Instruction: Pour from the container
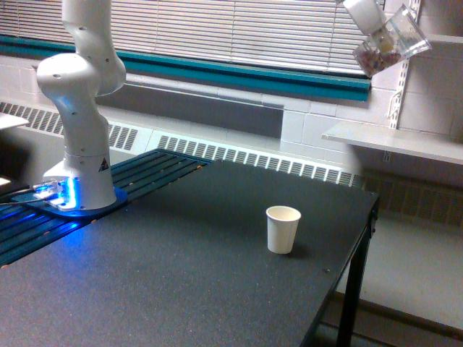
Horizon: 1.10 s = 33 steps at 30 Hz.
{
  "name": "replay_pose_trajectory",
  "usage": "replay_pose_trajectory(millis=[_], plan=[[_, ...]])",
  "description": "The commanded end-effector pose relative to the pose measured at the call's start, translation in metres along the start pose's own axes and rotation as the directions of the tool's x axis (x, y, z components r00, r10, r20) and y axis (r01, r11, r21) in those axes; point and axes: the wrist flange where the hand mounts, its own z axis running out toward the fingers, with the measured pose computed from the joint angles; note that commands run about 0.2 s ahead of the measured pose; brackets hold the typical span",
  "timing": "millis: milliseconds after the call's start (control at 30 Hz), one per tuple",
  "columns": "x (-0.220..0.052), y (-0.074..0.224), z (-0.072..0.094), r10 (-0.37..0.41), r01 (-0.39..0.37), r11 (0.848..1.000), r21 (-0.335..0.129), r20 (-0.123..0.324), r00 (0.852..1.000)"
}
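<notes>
The container is a small clear plastic cup with brownish-red bits heaped at its lower-left end. It hangs high at the exterior view's top right, tilted well over. My gripper is shut on it, and only the white lower part of the hand shows at the top edge. A cream-white paper cup stands upright on the black table, far below the container and to its left. Nothing is falling from the container.
The arm's white base stands at the table's left on a blue-lit mount. A white shelf juts from the wall at the right, below the container. The table's right edge drops to the floor.
</notes>
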Motion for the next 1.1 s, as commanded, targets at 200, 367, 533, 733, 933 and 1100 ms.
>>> replay_pose_trajectory(millis=[200,367,533,733,933,1100], plan=[[0.0,0.004,0.002,-0.011,0.011,1.0,-0.015,-0.012,1.0],[-0.004,0.006,0.005,-0.02,0.02,1.0,-0.01,-0.016,1.0],[-0.011,0.014,0.011,-0.038,0.037,0.999,-0.023,-0.014,0.999],[-0.019,0.026,0.021,-0.071,0.071,0.997,-0.041,-0.001,0.997],[-0.027,0.039,0.03,-0.115,0.116,0.991,-0.07,0.01,0.993],[-0.035,0.05,0.037,-0.147,0.148,0.985,-0.093,0.017,0.989]])
